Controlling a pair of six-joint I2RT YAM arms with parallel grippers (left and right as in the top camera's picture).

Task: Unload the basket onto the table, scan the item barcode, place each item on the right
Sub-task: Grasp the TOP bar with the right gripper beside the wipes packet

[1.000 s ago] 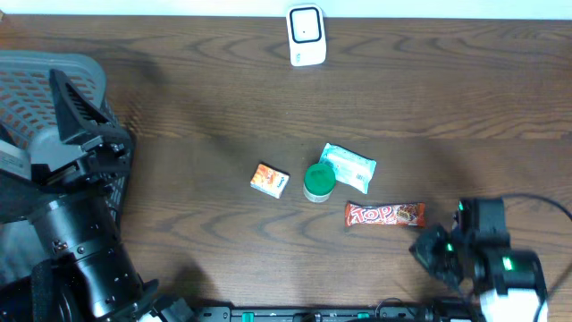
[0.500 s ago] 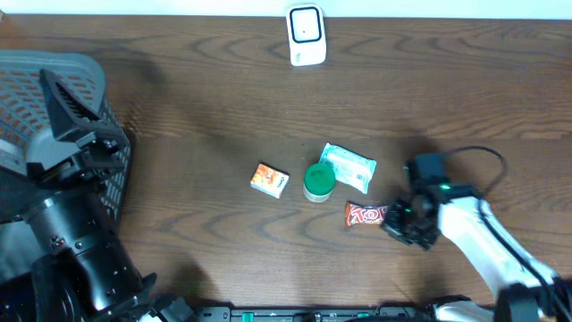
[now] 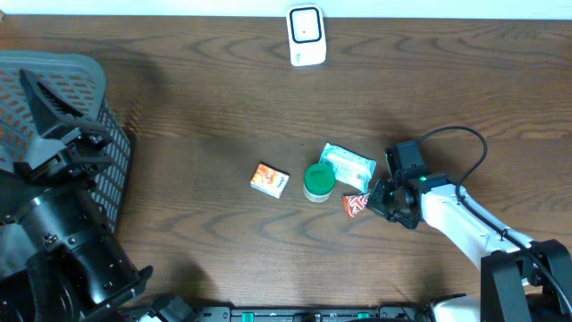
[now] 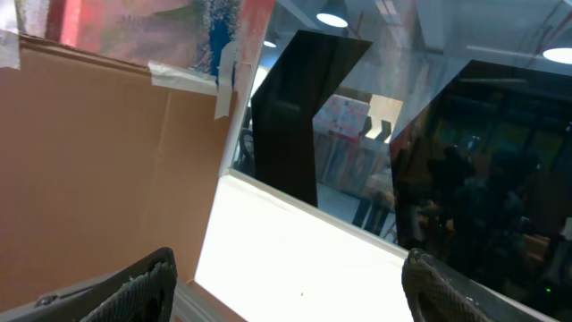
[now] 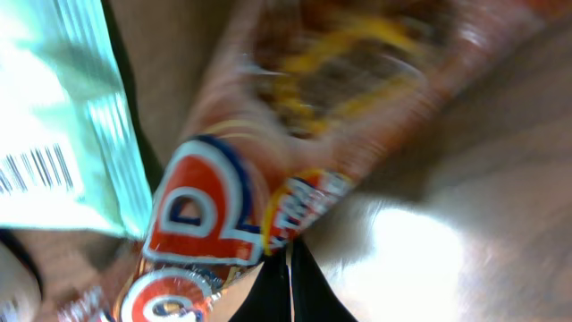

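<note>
The red candy bar (image 3: 357, 205) lies right of centre in the overhead view, mostly under the right gripper (image 3: 382, 199), whose fingers are pressed together at the wrapper's lower edge. Close up, the wrapper shows a big red "P" (image 5: 192, 210); other lettering is blurred. A mint packet (image 5: 54, 134) beside it carries a barcode. The white scanner (image 3: 305, 36) stands at top centre. The left gripper (image 4: 286, 282) gapes wide, holding nothing.
</note>
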